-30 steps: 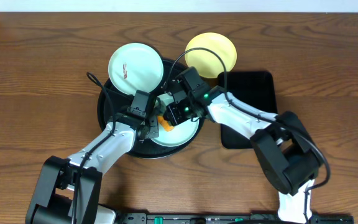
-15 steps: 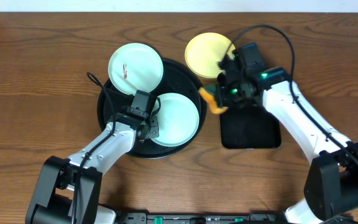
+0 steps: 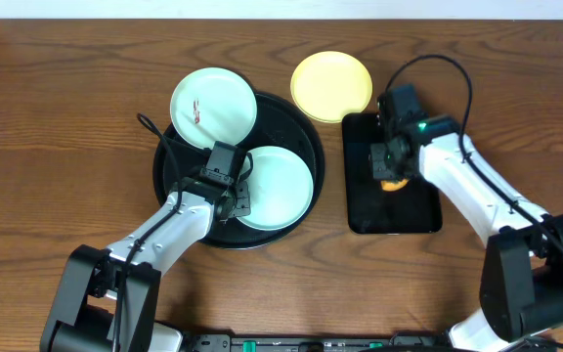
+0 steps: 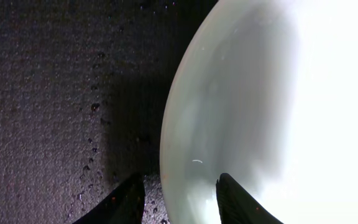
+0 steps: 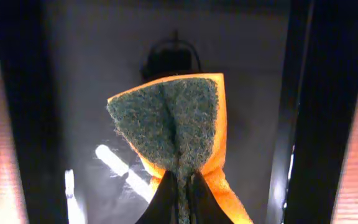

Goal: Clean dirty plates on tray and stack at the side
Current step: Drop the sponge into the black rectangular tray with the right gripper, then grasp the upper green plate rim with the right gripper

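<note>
Over rectangular tray (image 3: 399,213), right pincer (image 5: 180,182) pinches sponge (image 5: 173,115); left pincer (image 4: 179,196) parted astride plate (image 4: 260,93).

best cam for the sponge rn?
Right wrist: the sponge is in the lower middle of the frame, folded and pinched in the right gripper, green scrub face and orange backing clear. Overhead shows just an orange sliver under that gripper. Left wrist doesn't show it.

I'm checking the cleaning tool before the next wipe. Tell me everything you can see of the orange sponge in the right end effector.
The orange sponge has a coarse grey-green scouring face and a softer orange foam backing. It is pinched into a fold, scouring side showing, by the shut right end effector, the only thing clearly touching it. It hangs over the small black rectangular tray; whether it touches the tray floor I cannot tell.
</note>
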Tool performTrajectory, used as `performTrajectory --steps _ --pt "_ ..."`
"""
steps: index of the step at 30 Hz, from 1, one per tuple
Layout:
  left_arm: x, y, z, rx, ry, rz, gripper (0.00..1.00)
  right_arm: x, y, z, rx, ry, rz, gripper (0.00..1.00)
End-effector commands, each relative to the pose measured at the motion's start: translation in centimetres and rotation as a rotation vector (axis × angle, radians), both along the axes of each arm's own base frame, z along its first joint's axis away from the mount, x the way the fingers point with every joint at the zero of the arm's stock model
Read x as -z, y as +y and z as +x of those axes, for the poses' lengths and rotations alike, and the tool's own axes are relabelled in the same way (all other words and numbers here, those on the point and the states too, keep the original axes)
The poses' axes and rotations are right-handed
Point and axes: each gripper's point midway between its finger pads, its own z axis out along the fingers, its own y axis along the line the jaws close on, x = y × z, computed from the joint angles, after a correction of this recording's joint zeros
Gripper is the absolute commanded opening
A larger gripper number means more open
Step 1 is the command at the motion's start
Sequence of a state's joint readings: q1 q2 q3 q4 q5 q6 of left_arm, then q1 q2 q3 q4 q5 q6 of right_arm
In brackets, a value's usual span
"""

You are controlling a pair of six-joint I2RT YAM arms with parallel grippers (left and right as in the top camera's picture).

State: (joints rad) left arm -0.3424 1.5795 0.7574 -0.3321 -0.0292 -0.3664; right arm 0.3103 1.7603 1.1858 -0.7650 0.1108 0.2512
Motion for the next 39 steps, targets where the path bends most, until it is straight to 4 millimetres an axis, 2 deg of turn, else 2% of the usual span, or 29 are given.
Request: performTrajectory --steps 1,5,6,7,9,11,12,14,17,18,20,22,25,28,33,36,39 --pt "0.5 0.1 -0.2 -0.012 0.015 0.002 0.40 1.7 -1.4 -0.8 0.044 0.013 -0.041 0.01" --pt "1.2 0.0 -0.3 -0.012 0.032 0.004 0.40 2.3 -1.6 -0.9 0.049 0.012 -0.038 0.01" --pt "1.2 0.0 -0.3 -0.012 0.032 0.004 0.40 2.3 -1.6 -0.9 0.050 0.010 -0.037 0.08" --pt "1.2 0.0 -0.3 -0.014 0.031 0.003 0.40 2.3 -1.6 -0.9 0.050 0.009 -0.036 0.25" --pt "1.2 0.0 -0.2 -0.014 0.030 0.003 0.40 2.2 -1.5 -0.8 0.049 0.006 -0.032 0.50" --pt "1.2 0.0 -0.2 -0.014 0.030 0.003 0.39 1.8 -1.2 -0.5 0.042 0.000 -0.019 0.60" --pt "1.2 0.0 -0.2 -0.014 0.030 0.003 0.39 1.3 -0.9 -0.2 0.029 -0.005 -0.005 0.62" --pt "1.2 0.0 -0.2 -0.014 0.030 0.003 0.31 -0.2 0.0 0.5 0.017 -0.020 0.035 0.63" --pt "1.2 0.0 -0.3 -0.014 0.031 0.003 0.29 -3.2 1.6 1.6 -0.030 -0.051 0.109 0.63" --pt "1.2 0.0 -0.2 -0.014 0.030 0.003 0.31 -4.3 2.5 1.9 -0.063 -0.062 0.147 0.63" --pt "1.2 0.0 -0.2 -0.014 0.030 0.003 0.43 -6.4 5.0 2.4 -0.151 -0.087 0.248 0.61" --pt "1.2 0.0 -0.2 -0.014 0.030 0.003 0.47 -8.0 7.2 2.6 -0.217 -0.103 0.334 0.61" --pt "0.6 -0.1 0.0 -0.006 0.021 0.003 0.54 -8.7 9.4 2.5 -0.285 -0.128 0.376 0.60" --pt "-1.4 -0.3 0.6 -0.006 -0.020 -0.012 0.59 -7.9 11.8 2.4 -0.382 -0.137 0.366 0.61" --pt "-6.7 -0.7 1.7 -0.006 -0.180 -0.069 0.62 -4.6 14.5 3.1 -0.438 -0.156 0.270 0.62" --pt "-10.5 0.0 1.3 -0.020 -0.282 -0.077 0.64 -2.3 15.6 3.8 -0.462 -0.165 0.220 0.61" --pt "-13.2 1.2 0.5 -0.046 -0.356 -0.057 0.64 -0.3 16.9 4.3 -0.501 -0.169 0.216 0.59"
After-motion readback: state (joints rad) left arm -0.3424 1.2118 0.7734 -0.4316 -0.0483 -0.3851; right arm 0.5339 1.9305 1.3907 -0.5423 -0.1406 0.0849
